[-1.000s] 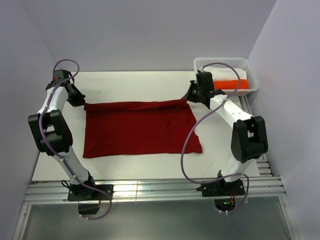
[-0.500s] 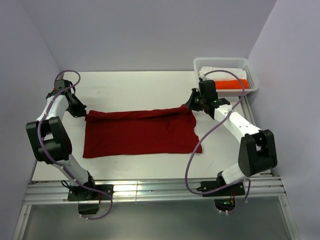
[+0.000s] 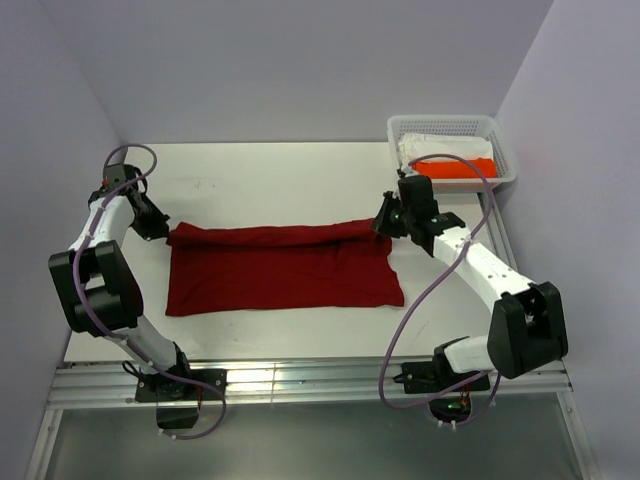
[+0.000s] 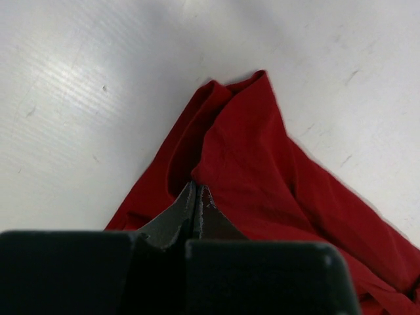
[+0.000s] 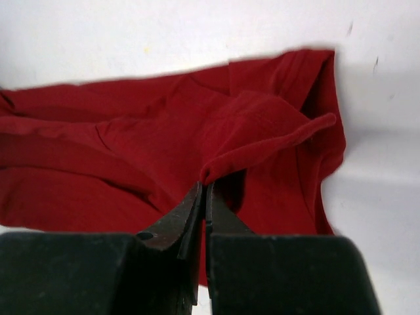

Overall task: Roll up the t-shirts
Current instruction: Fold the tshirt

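T-shirt long axis runs L–R on worktop; far edge folded over, ends pinched by left jaws & right jaws; remaining cloth lies nearside of both.

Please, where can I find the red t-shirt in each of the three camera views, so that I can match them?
Top external: the t-shirt lies across the middle of the white table, its far edge folded over.
Left wrist: the t-shirt fills the lower right, pinched by the left gripper.
Right wrist: the t-shirt spans the middle, pinched by the right gripper.
Shared landmark: the white table around the cloth.
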Robot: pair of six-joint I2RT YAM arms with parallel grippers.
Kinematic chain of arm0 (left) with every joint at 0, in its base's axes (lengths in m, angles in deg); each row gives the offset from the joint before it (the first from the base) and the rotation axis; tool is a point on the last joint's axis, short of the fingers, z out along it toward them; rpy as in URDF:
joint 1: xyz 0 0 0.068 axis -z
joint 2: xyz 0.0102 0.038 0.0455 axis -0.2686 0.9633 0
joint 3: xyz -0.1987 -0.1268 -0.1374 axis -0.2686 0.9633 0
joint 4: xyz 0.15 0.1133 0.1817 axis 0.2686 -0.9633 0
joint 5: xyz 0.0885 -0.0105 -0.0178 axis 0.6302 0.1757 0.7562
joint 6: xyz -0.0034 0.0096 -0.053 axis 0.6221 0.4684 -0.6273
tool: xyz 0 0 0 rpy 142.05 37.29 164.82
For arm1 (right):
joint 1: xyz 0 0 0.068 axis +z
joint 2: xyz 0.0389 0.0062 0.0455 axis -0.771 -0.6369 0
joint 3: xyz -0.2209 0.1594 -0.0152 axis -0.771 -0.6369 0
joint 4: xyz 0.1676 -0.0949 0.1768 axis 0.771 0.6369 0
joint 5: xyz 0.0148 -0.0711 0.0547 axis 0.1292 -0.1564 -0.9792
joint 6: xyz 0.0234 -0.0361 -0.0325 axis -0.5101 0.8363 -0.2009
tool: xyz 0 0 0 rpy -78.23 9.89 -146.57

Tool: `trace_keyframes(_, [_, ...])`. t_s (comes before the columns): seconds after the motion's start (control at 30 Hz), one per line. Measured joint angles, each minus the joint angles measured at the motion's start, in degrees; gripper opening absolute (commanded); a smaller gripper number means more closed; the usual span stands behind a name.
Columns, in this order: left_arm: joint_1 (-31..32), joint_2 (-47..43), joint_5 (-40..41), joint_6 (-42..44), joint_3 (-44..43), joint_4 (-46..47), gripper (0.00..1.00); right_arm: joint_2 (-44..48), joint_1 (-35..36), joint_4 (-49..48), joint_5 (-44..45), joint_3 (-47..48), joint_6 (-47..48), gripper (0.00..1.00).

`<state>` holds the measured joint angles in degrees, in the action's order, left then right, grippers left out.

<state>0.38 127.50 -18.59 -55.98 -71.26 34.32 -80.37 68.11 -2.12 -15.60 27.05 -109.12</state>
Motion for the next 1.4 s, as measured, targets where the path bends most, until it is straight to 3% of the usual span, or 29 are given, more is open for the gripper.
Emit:
trace_keyframes(0.07, [0.0, 0.0, 0.3, 0.0, 1.3, -0.2, 0.00, 0.0, 0.5, 0.6, -0.1, -1.2, -0.1, 0.00])
trace_keyframes(0.1, [0.0, 0.1, 0.5, 0.0, 1.8, -0.3, 0.00, 0.0, 0.7, 0.9, -0.2, -1.6, -0.3, 0.05])
trace_keyframes(0.2, [0.0, 0.6, 0.7, -0.3, 3.3, -1.3, 0.02, -0.5, 1.5, 2.8, -0.7, -2.6, -1.0, 0.40])
trace_keyframes(0.23, [0.0, 0.7, 0.7, -0.3, 3.8, -1.5, 0.08, -0.9, 1.7, 3.3, -1.0, -2.8, -1.4, 0.46])
trace_keyframes(0.27, [-0.1, 0.9, 0.9, -0.3, 4.2, -1.8, 0.34, -1.1, 1.8, 4.0, -1.3, -2.9, -1.4, 0.50])
trace_keyframes(0.3, [-0.1, 0.9, 1.3, -0.2, 4.5, -2.1, 0.43, -1.3, 1.9, 4.7, -1.5, -3.0, -1.5, 0.55])
trace_keyframes(0.37, [-0.1, 0.7, 2.2, -0.9, 5.4, -2.7, 0.54, -1.4, 2.0, 6.3, -1.6, -3.2, -1.5, 0.56])
trace_keyframes(0.43, [-0.1, -0.1, 3.1, -1.4, 6.2, -2.9, 0.56, -1.4, 2.0, 7.4, -1.6, -3.1, -1.4, 0.58])
trace_keyframes(0.6, [-0.2, -5.3, 5.1, -1.7, 6.1, -3.9, 0.53, -2.2, 1.9, 11.0, -1.6, 1.7, 0.2, 0.58])
trace_keyframes(0.77, [-0.1, -6.2, 3.2, -1.7, 1.9, -2.6, 0.50, -10.8, 1.9, 11.3, -3.3, 15.0, 3.0, 0.57])
trace_keyframes(1.1, [3.6, 7.0, -2.5, -0.4, -8.2, 0.5, 0.49, -32.0, 2.0, 9.7, -10.7, 27.2, 9.1, 0.55])
trace_keyframes(1.4, [1.4, 17.5, -2.8, 0.2, -10.9, 0.9, 0.48, -36.3, 4.1, 9.1, -9.7, 28.2, 9.4, 0.55])
